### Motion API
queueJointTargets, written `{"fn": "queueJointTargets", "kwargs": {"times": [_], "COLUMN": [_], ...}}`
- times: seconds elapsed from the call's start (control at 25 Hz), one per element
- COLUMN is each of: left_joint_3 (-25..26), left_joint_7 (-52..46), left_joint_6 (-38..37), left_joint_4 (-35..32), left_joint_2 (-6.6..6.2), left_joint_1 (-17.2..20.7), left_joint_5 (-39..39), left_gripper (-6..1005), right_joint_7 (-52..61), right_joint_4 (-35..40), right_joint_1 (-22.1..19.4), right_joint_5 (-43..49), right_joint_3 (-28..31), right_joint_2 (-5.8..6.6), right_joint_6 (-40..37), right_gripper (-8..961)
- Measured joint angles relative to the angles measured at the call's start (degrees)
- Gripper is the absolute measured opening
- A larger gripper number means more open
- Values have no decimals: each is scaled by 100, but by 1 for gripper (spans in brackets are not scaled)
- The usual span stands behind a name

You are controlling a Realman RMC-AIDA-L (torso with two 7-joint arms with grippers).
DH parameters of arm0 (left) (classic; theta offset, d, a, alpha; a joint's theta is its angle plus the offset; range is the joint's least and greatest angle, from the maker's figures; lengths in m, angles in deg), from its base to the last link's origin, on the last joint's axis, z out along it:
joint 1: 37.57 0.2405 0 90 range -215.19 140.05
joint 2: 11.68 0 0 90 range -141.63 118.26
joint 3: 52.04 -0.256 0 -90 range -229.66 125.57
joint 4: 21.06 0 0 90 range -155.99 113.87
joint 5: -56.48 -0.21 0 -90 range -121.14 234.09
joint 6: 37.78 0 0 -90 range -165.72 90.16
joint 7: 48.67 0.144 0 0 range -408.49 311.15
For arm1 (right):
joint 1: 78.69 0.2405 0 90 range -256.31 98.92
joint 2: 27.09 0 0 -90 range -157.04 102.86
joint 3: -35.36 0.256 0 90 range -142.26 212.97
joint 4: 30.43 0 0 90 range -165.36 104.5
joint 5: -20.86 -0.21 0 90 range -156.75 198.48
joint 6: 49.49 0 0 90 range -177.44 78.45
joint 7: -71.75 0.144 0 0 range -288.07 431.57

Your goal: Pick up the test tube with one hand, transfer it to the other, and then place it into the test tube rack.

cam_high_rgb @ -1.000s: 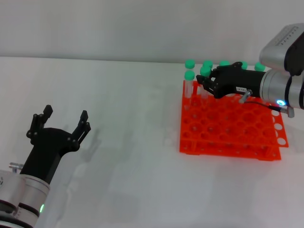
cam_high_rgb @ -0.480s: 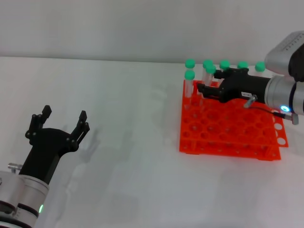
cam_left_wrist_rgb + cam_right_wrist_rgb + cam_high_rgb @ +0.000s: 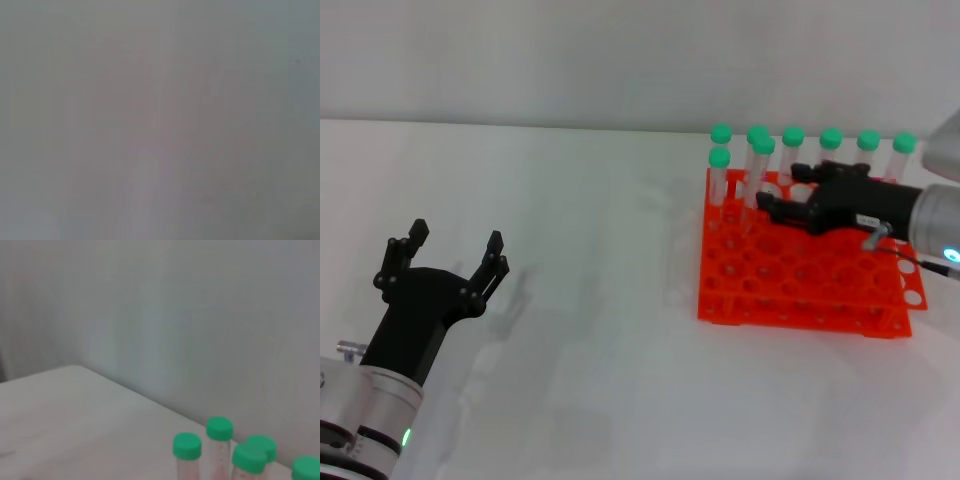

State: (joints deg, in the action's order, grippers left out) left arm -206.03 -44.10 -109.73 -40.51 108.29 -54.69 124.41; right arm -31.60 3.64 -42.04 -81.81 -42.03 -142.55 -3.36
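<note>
Right gripper (image 3: 772, 197) hovers over the test tube rack (image 3: 800, 290), fingers spread, empty; the test tube (image 3: 761, 165) stands racked just beyond its tips. Left gripper (image 3: 450, 250) idles open, near left.

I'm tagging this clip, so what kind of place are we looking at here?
Probably a lab-style test bench: a bright orange-red plastic test tube rack holding clear tubes with mint-green screw caps stands on a plain white table against a bare wall, with the black right end effector over the rack.

Head view high, facing forward-down over the table (image 3: 600, 300), right wrist view close behind the capped tubes (image 3: 219, 430) (shared with head), left wrist blank.
</note>
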Motion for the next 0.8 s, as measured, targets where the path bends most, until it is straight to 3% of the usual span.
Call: {"fn": "queueJointTargets", "kwargs": {"times": [0.16,0.32,0.44,0.64,0.8], "left_joint_3": [0,1,12,115,265], "left_joint_7": [0,0,-23,-202,-388], "left_joint_6": [-2,12,2,-8,5], "left_joint_4": [5,11,21,59,93], "left_joint_2": [0,0,0,-6,-8], "left_joint_1": [-2,-11,-43,-87,-147], "left_joint_5": [-1,-2,-2,-2,4], "left_gripper": [894,894,894,894,894], "right_joint_7": [-17,-306,-978,-3045,-4847], "right_joint_4": [269,295,-34,-1210,-1938], "right_joint_1": [-440,-917,-1225,-1425,-1385], "right_joint_5": [-1,-129,-714,-2312,-3332], "right_joint_3": [284,1117,1799,2857,3117], "right_joint_2": [7,2,6,6,-5], "right_joint_6": [374,851,1049,1286,1369], "right_gripper": [678,677,676,675,674]}}
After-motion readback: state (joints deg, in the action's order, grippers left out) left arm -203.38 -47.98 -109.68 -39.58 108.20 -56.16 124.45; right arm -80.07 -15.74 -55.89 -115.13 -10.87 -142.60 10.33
